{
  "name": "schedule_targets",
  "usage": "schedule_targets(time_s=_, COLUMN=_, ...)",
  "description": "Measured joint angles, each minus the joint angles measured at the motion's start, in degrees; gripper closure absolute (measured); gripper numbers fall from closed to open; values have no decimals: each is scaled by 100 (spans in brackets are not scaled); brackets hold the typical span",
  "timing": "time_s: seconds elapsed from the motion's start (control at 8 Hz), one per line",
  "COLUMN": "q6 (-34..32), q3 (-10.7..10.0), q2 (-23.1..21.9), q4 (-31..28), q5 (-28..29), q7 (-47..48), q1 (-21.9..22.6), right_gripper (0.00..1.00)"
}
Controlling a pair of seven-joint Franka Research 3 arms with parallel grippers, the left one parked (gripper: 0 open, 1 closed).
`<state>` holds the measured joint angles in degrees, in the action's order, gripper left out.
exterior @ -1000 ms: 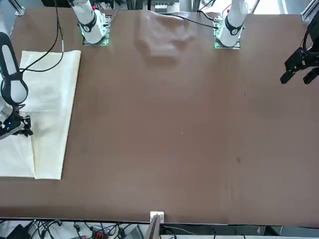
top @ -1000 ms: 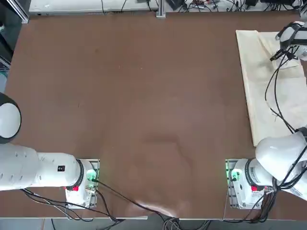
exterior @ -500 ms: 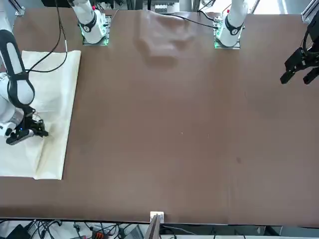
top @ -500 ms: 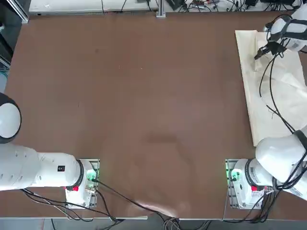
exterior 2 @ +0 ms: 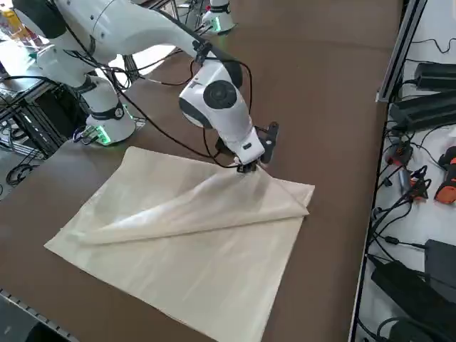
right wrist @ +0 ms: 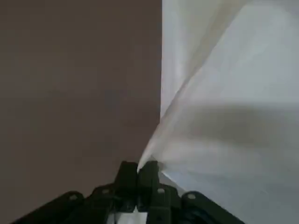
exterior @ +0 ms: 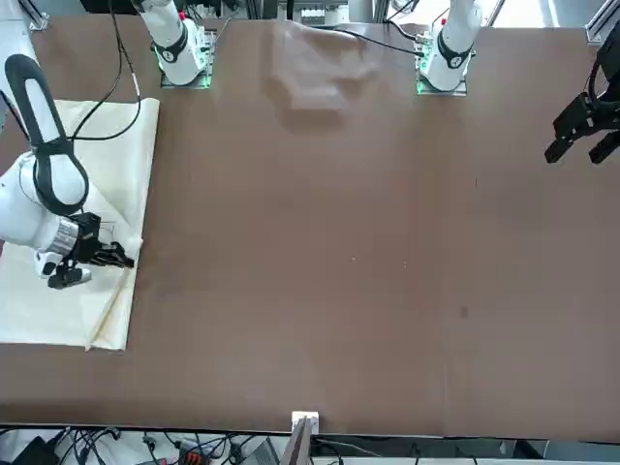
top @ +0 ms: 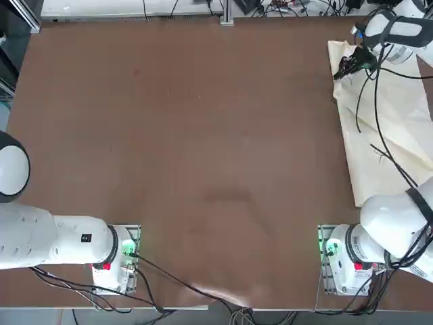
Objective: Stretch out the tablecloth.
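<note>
The right gripper (exterior 2: 247, 168) pinches the top layer of the cloth (exterior 2: 192, 242) shut, raising a tent near its far edge. The cloth lies folded at the table's (top: 189, 135) right end. Likely unfolding step; next, carry that layer toward the bare middle.
</note>
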<state>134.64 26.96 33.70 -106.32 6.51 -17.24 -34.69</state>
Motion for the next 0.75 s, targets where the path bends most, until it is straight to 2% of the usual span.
schedule_targets(time_s=0.38, q6=112, q3=221, q2=182, q4=-11, q5=57, q7=1086, q1=142, right_gripper=99)
schedule_targets(time_s=0.75, q6=548, q3=255, q2=468, q4=123, q5=371, q7=1929, q1=480, right_gripper=99)
